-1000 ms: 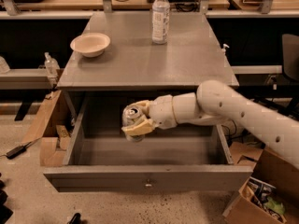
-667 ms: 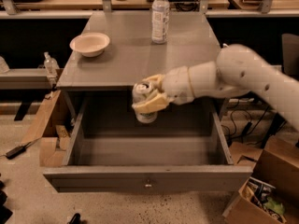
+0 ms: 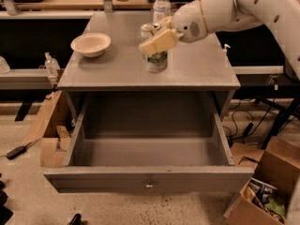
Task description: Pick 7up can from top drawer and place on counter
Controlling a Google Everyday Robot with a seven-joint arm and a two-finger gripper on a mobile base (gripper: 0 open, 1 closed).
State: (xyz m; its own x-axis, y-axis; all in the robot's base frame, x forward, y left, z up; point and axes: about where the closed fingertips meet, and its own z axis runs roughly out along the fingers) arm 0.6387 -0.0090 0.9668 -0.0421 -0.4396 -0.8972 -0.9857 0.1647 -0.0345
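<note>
The 7up can [image 3: 156, 61] has a silver top and a whitish-green label. It is upright over the middle of the grey counter [image 3: 112, 71], at or just above its surface; I cannot tell if it touches. My gripper [image 3: 157, 37] comes in from the upper right on the white arm and is shut on the can's upper part, its tan fingers [image 3: 158, 41] across the can's front. The top drawer [image 3: 147, 179] stands pulled fully open below the counter and nothing shows inside it. Its small metal knob [image 3: 149, 185] is at the centre of the front panel.
A cream bowl [image 3: 91, 43] sits on the counter's left side. A clear plastic bottle [image 3: 161, 6] stands on the counter behind the can. Cardboard boxes are on the floor at the right [image 3: 262, 191] and left [image 3: 49, 139]. Wooden benches run behind.
My gripper has lifted the can up out of the open drawer and carried it back over the counter's middle. The drawer is now empty.
</note>
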